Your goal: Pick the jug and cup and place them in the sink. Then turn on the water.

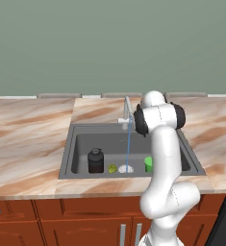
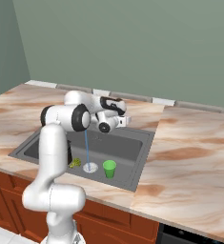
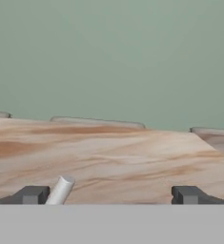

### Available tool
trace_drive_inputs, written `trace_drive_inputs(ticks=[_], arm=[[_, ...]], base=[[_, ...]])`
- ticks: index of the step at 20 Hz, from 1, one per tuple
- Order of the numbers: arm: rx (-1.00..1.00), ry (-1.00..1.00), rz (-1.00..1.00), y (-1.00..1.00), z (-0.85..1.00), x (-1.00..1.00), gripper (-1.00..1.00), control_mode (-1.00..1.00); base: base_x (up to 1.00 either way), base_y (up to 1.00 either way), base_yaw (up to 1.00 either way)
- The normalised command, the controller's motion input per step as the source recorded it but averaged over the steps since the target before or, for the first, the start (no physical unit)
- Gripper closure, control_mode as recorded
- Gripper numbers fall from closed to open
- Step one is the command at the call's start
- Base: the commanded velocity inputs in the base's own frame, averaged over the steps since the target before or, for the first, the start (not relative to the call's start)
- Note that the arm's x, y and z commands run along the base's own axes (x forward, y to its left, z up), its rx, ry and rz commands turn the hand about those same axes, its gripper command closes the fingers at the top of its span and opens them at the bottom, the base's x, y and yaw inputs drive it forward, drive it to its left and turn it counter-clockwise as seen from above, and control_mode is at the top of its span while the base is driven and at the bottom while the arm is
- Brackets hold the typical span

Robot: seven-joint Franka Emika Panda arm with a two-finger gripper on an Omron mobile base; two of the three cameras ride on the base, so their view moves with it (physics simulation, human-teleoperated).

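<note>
The dark sink holds the black jug upright at its left. The green cup stands at its right, partly behind my arm in the left base view. A thin pale-blue stream of water falls from the silver faucet onto the white drain. My gripper is open and empty above the sink's back rim, facing the wall. A white faucet lever lies beside its left fingertip.
A tiny yellow-green lump lies in the basin between jug and drain. Marble counter spreads to both sides of the sink. A green wall rises behind, and wooden cabinets sit below.
</note>
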Motion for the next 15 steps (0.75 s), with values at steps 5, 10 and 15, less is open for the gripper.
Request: trace_drive_inputs(ticks=[5,10,15], arm=[[0.02,0.00,-0.10,-0.51,-0.23,0.00,-1.00,-1.00],[0.02,0.00,-0.08,-0.44,-0.19,0.00,-1.00,-1.00],[0.00,0.00,-0.01,-0.12,0.00,0.00,-1.00,-1.00]], base=[[0.00,0.00,0.00],[0.00,0.00,0.00],[0.00,0.00,0.00]])
